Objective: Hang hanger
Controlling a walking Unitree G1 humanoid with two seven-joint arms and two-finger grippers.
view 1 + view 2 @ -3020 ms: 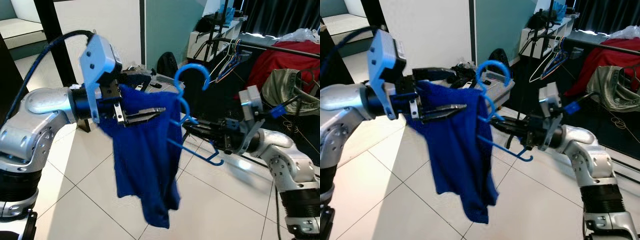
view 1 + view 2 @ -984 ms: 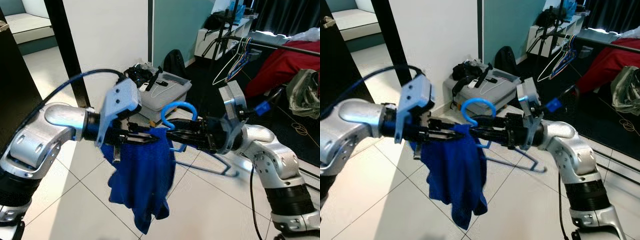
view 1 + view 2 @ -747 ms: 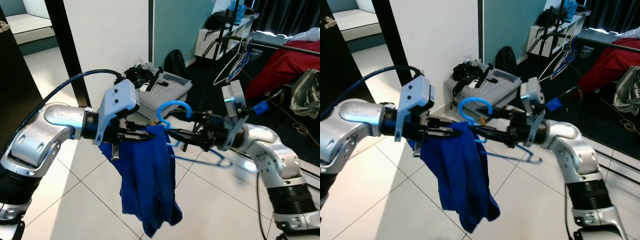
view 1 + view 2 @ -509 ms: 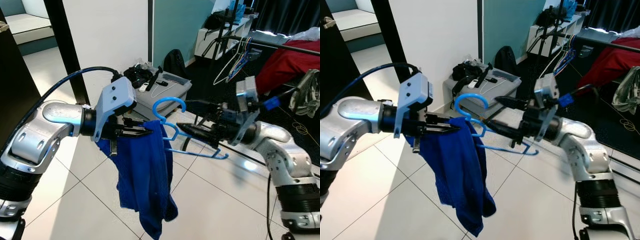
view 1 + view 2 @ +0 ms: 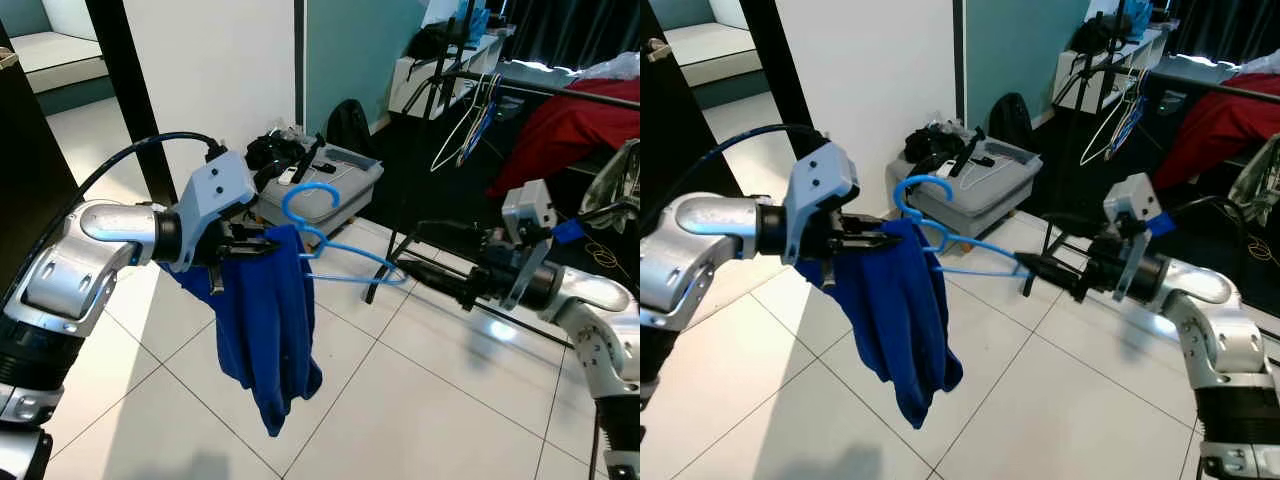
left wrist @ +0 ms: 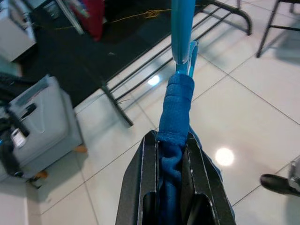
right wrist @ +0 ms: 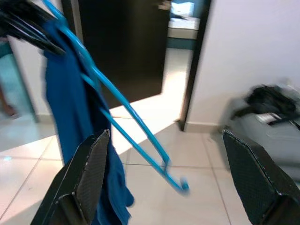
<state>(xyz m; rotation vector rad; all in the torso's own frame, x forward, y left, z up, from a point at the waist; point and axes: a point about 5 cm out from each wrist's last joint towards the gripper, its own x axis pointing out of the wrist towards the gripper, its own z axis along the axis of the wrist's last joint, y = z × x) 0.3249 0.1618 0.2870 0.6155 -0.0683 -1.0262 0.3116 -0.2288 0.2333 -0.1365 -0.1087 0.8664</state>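
Left claw (image 5: 262, 245): I read it clamped on the blue hanger (image 5: 335, 255) where the dark blue garment (image 5: 265, 335) is bunched over it. In the left wrist view the two black fingers (image 6: 136, 185) pinch the cloth-wrapped bar between them. The hanger is held in the air in front of me, hook uppermost, its bare far arm reaching toward my right side. The garment hangs down from the grip, clear of the floor.

Right claw (image 5: 1040, 268): extended toward the hanger's far tip, fingers spread wide in its wrist view, nothing between them. The tip (image 7: 180, 185) sits ahead of the open fingers, apart from them. From the head views I cannot tell whether the fingertips touch the hanger's end.

Hard to make out: the right wrist view is motion-blurred; the part of the hanger under the cloth is hidden.

Counts: one blue hanger held, one garment on it. Several more hangers (image 5: 470, 125) dangle on a dark clothes rail (image 5: 560, 95) further back right; I cannot count them.

Room: white tiled floor (image 5: 420, 400), white wall, teal panel behind. One grey case (image 5: 325, 185) with black clutter on top sits on the floor by the wall. A red cloth (image 5: 560, 135) is draped at the rail.
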